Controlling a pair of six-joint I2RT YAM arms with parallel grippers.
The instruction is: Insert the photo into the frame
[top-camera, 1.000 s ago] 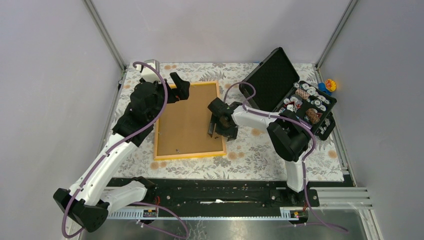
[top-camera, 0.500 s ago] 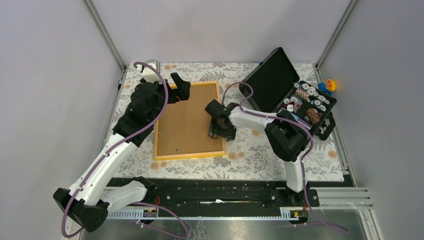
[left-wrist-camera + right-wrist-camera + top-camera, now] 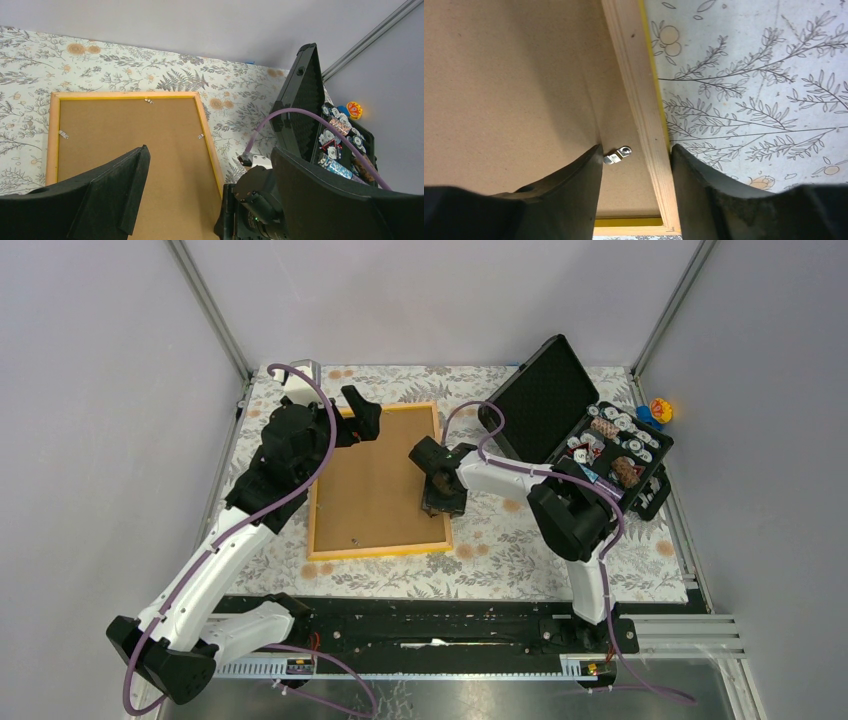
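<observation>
Frame [image 3: 634, 75] rail sits inside the parted right hand [image 3: 635, 150]; left hand [image 3: 362, 412] gapes wide.

An open black case [image 3: 545, 395] of small items stands on the floral cloth [image 3: 520, 540], a colourful toy [image 3: 659, 409] beside it.

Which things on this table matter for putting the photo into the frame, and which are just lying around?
For the job: thin orange-yellow rectangular frame, plain brown backing board in it, small metal tab at its right edge. The photo is not in view.
Lying about: open black case of small parts, small colourful toy beside it.
</observation>
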